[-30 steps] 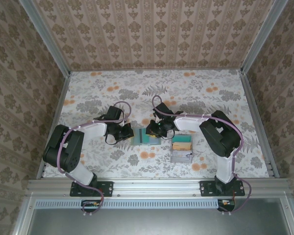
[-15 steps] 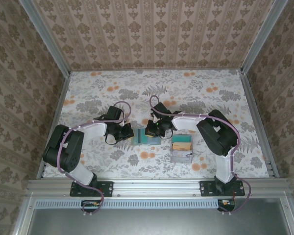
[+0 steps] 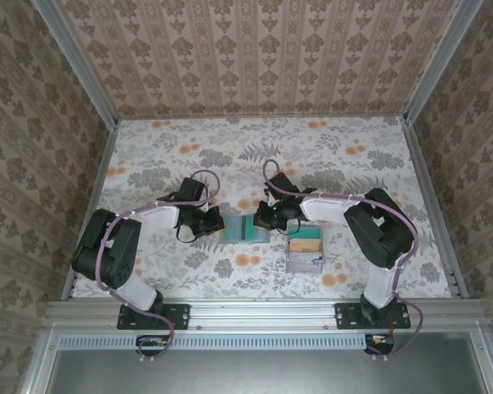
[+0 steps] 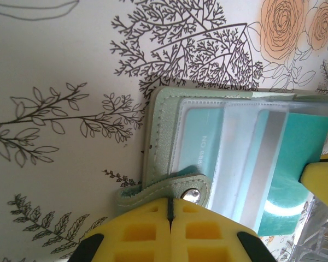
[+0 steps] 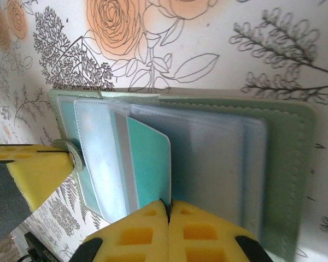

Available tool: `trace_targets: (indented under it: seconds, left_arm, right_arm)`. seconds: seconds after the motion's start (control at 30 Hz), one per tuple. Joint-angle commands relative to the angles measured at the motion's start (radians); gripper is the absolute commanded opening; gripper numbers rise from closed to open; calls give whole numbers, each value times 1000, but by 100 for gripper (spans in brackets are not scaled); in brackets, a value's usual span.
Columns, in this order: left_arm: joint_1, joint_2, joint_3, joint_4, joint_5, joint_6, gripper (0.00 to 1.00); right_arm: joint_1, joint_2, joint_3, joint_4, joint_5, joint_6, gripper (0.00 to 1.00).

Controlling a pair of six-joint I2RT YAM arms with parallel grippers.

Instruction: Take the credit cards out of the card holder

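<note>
The right gripper [image 5: 168,213], jaws closed, pinches the edge of a teal card [image 5: 148,164] sticking out of the open holder [image 5: 287,164]. The left gripper [image 4: 169,212], fully closed, presses its tips on the holder's snap strap [image 4: 172,188]. Just right of the holder stands a grey tray [image 3: 305,264] with teal and tan contents.

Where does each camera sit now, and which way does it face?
Top: above and behind the bases, looking down at the table; left arm and right arm show.
Left wrist: on the left arm, looking down at the card holder; left jaws shut on its strap.
Right wrist: on the right arm, facing down; right jaws shut on a teal card.
Shared: both wrist views show the card holder.
</note>
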Motion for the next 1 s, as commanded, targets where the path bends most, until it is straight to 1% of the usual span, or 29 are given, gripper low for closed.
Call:
trace_targets:
  seconds: [0.0, 0.27, 0.37, 0.53, 0.73, 0.87, 0.9, 0.97]
  left_arm:
    - [8, 10, -21, -48, -38, 25, 0]
    - [7, -4, -28, -52, -41, 26, 0]
    - [8, -10, -28, -53, -41, 27, 0]
    - [8, -34, -19, -60, -36, 29, 0]
    - [11, -104, 27, -95, -33, 37, 0]
    - [11, -169, 54, -107, -30, 43, 0]
    - [11, -187, 58, -107, -28, 45, 5]
    - [11, -224, 60, -102, -28, 46, 20]
  right_arm:
    - [-11, -32, -34, -79, 49, -26, 2]
    - [-46, -103, -66, -123, 73, -45, 2]
    - [-57, -142, -75, -142, 77, -57, 0]
    - [-59, -222, -33, -227, 82, -106, 0]
    - [-57, -295, 90, -391, 98, -206, 0]
    - [-53, -338, 188, -589, 164, -366, 0]
    - [-53, -349, 211, -636, 183, -412, 0]
    - [-50, -365, 252, -717, 204, -500, 0]
